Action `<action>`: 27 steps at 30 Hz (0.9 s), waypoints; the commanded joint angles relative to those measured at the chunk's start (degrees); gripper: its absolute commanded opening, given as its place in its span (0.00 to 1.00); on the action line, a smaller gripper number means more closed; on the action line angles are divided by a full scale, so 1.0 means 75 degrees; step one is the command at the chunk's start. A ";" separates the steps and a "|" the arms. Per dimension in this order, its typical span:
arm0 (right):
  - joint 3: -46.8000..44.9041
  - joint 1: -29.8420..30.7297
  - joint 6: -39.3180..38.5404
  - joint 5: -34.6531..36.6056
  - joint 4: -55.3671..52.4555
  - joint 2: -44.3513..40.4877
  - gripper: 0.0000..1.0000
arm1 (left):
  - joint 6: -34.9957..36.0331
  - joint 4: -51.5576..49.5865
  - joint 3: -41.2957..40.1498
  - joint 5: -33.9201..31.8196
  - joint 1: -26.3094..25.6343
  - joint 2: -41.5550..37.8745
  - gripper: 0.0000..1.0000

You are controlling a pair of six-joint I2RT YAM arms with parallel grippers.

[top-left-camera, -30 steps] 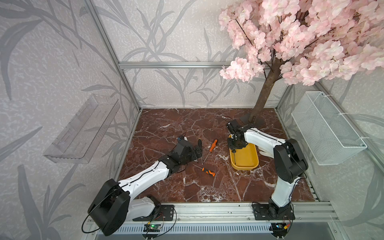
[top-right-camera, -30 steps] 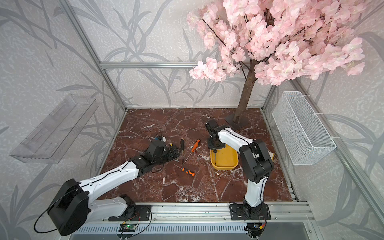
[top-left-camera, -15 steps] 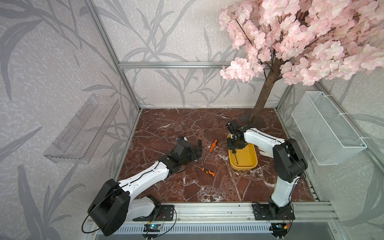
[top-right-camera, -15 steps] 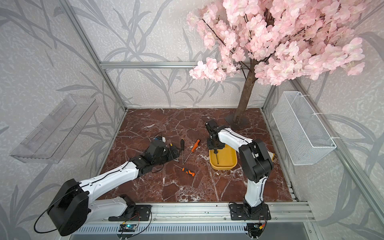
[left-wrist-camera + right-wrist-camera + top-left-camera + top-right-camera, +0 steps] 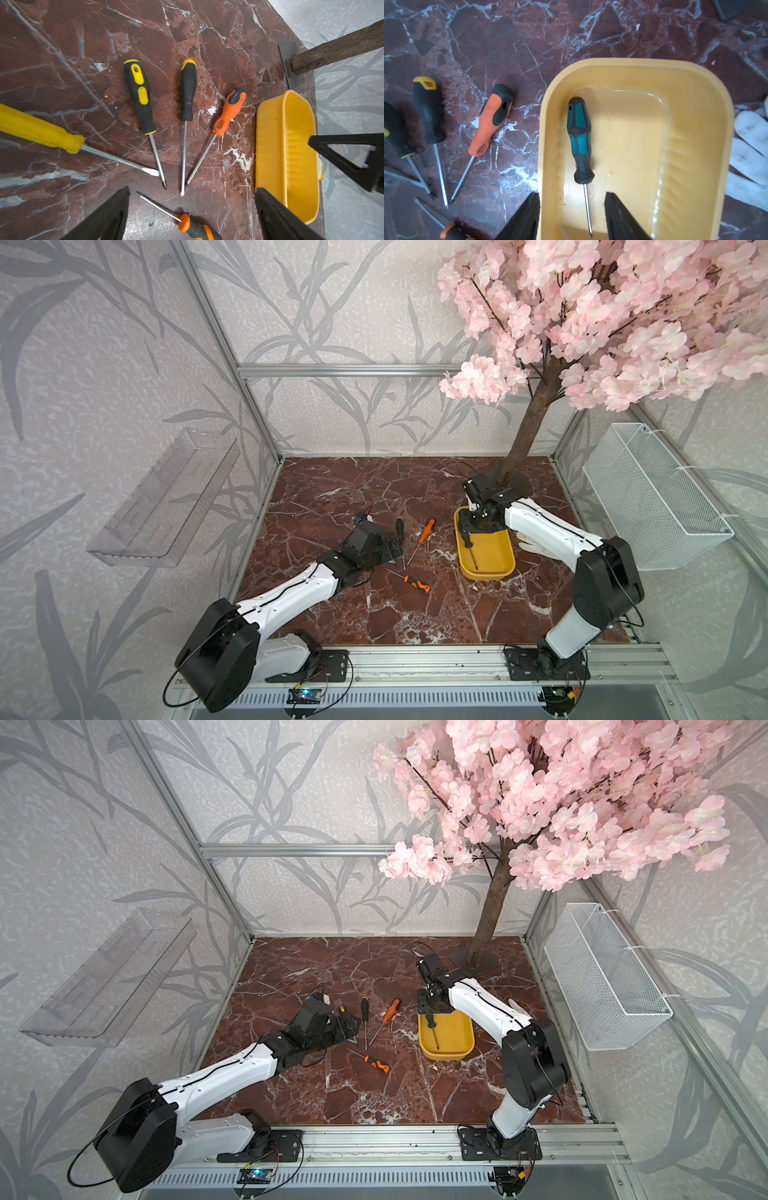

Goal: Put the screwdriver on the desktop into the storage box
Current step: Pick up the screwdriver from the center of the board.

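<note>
The yellow storage box (image 5: 498,560) (image 5: 461,1036) (image 5: 695,145) sits on the desktop (image 5: 374,489) at the right. A teal-and-black screwdriver (image 5: 579,137) (image 5: 471,548) (image 5: 432,1029) lies flat inside it, along its left wall. My right gripper (image 5: 572,195) (image 5: 473,526) hangs open over the box's far end, its jaws either side of the shaft and clear of it. Several other screwdrivers lie fanned on the desktop: black-and-yellow (image 5: 139,97), black (image 5: 188,91) (image 5: 399,531), orange (image 5: 228,112) (image 5: 426,531), yellow (image 5: 39,128), and a short orange-and-black one (image 5: 195,227) (image 5: 417,583). My left gripper (image 5: 192,189) (image 5: 392,547) is open over their tips, holding nothing.
The tree trunk (image 5: 528,435) and its base plate stand just behind the box. A white glove (image 5: 536,545) (image 5: 749,149) lies right of the box under the right arm. On the side walls hang a wire-mesh basket (image 5: 652,497) and a clear shelf (image 5: 166,497).
The right gripper's jaws have spread apart, and the teal screwdriver now lies loose in the box. The left arm has hardly moved.
</note>
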 commanded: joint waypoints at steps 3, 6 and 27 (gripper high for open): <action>-0.0164 0.0391 0.0167 -0.0302 -0.0210 -0.0659 0.54 | 0.0153 -0.1002 0.0460 -0.0674 -0.0027 -0.0083 0.94; -0.0149 0.0740 0.0272 -0.0372 -0.0148 -0.0838 0.54 | -0.0170 -0.1122 0.0373 -0.0865 -0.0007 -0.0128 0.91; 0.0375 0.1935 0.1100 -0.1545 0.0483 0.0679 0.56 | -0.1108 -0.1353 -0.0402 -0.1506 0.0164 -0.0589 0.86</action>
